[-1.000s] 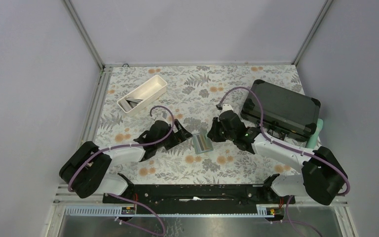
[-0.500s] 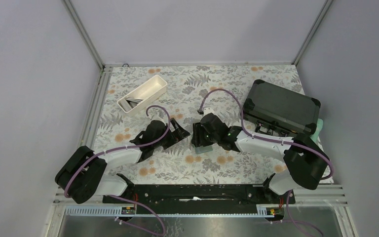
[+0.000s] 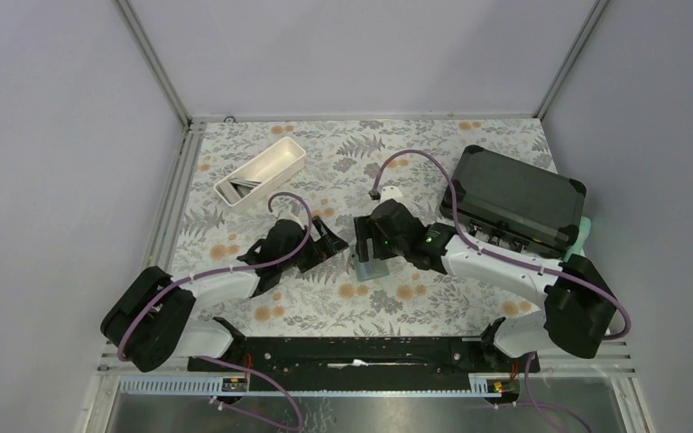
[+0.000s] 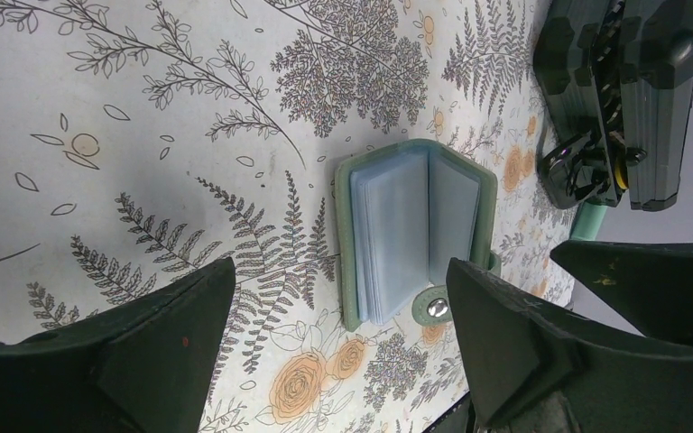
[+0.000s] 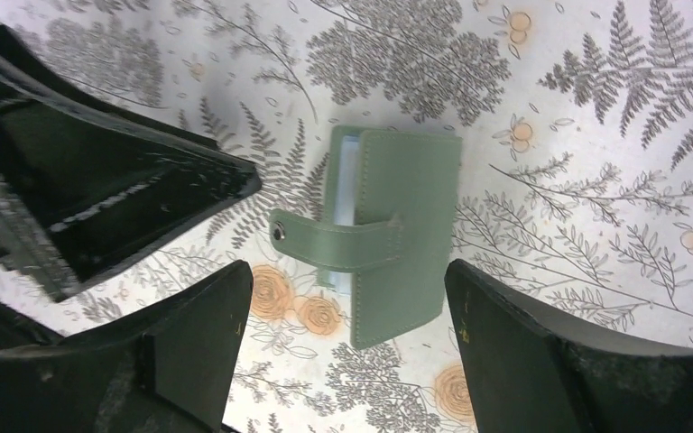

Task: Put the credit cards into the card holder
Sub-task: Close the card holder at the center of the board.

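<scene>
The card holder (image 5: 406,180) lies on the table (image 3: 343,153) between the left tool (image 4: 341,271) and the right tool (image 5: 347,271), strap (image 5: 334,242) undone. Both are spread wide, nothing gripped. If it is nudged off-centre, the pockets (image 4: 388,234) could be closed off or the holder shoved aside.

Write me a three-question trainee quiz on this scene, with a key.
1. True or false: the card holder has its strap snapped shut.
2. In the right wrist view, which thing lies below the right gripper? A) white tray B) card holder C) black case
3. Fill in: the jaws of the right gripper and the left gripper both stand ____.
Key: 1 false; 2 B; 3 open.
</scene>
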Motion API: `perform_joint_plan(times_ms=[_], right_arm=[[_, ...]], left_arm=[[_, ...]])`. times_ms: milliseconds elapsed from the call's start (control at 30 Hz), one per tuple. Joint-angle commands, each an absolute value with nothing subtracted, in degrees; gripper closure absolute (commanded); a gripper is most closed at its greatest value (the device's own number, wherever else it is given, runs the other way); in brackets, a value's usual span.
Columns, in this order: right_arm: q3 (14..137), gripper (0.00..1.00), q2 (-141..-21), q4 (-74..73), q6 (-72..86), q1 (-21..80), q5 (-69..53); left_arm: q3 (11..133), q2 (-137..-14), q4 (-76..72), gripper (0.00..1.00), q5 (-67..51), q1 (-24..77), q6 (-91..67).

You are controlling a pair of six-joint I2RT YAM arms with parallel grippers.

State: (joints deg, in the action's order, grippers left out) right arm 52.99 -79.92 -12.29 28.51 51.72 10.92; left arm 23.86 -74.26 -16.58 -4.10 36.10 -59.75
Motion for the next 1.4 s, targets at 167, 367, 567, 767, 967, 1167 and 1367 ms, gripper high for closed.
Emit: perform_joint_plan(times_ms=[167,367,567,767,967,1167,1367], right_arm=[[52.2,0.07,-85.1,-9.1,28.2,52.0,7.7],[55.0,0.06,-90.7,-10.1,27.7,53.5,10.6],[60.1,0.07,-98.2,-14.6,26.9,56.7,15.7],[65.5,0.10,-103.4,-20.1,26.6,59.8,23.3],[70.2,0.13,-108.4,-26.9,25.6,62.0,28.6],[70.7,0.11,-110.1,-26.9,26.2,62.6,26.5],[72.6,0.11,-111.5,-28.7,26.4,64.0,28.8]], left_arm=[[24.8,-74.4,-19.0,0.08,-5.1,35.7,-58.8],[24.2,-74.5,-19.2,0.08,-5.4,35.2,-58.8],[23.5,-74.0,-19.5,0.08,-5.6,34.5,-58.8],[22.2,-73.8,-20.3,0.08,-6.4,33.4,-59.0],[21.2,-73.6,-21.4,0.08,-7.0,32.7,-59.3],[20.6,-73.9,-22.3,0.08,-7.6,32.1,-59.4],[20.1,-73.9,-23.0,0.08,-8.0,31.8,-59.6]])
